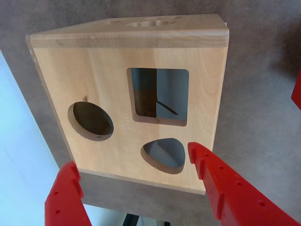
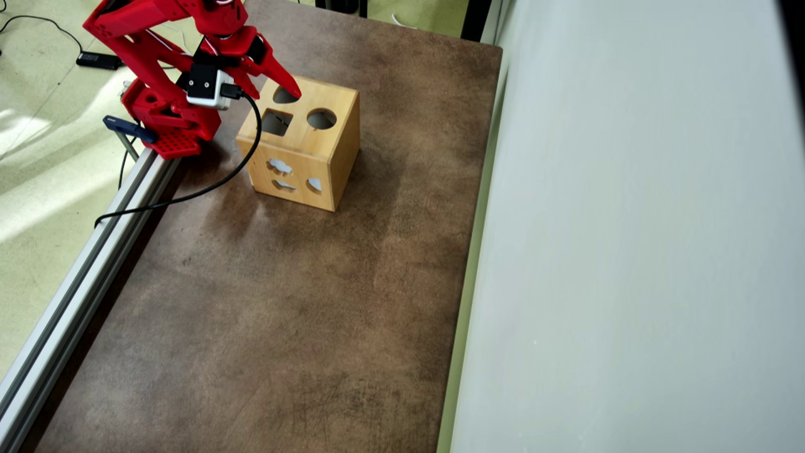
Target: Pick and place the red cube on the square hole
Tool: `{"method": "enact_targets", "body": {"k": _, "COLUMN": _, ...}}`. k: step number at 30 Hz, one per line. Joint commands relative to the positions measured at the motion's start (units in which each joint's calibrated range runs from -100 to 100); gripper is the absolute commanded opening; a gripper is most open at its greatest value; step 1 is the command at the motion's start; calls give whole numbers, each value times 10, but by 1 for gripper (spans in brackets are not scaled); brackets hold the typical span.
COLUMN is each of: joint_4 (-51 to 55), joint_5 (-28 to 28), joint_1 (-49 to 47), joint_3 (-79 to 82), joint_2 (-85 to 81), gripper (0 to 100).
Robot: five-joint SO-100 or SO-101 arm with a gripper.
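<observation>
Wrist view: gripper (image 1: 134, 165) jaws spread wide, nothing between them. Box (image 1: 117, 94) sits just past the tips. Square hole (image 1: 160, 96) lies toward 12 o'clock from the jaws, on the box's top face, dark inside, edges slightly skewed to the frame. Cube not visible in either view. Overhead: hole (image 2: 277, 122) at 3 o'clock of arm.

– How's my light overhead?
– Bright and even; sun patches glare on the pale green floor (image 2: 38, 145), and the light wooden box (image 2: 302, 163) casts a soft shadow on the brown table (image 2: 283, 314).
– Wrist view?
– Sharp, only my red hand (image 1: 134, 162) blurs slightly.
</observation>
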Motion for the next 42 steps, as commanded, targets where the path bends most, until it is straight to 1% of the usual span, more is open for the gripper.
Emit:
{"method": "enact_targets", "body": {"k": 1, "joint_4": 4, "joint_5": 4, "joint_1": 21, "joint_3": -7, "joint_2": -16, "gripper": 35}}
{"method": "enact_targets", "body": {"k": 5, "joint_4": 4, "joint_5": 4, "joint_1": 44, "joint_3": -5, "joint_2": -16, "gripper": 35}}
{"method": "enact_targets", "body": {"k": 42, "joint_4": 4, "joint_5": 3, "joint_1": 36, "joint_3": -2, "joint_2": -8, "gripper": 35}}
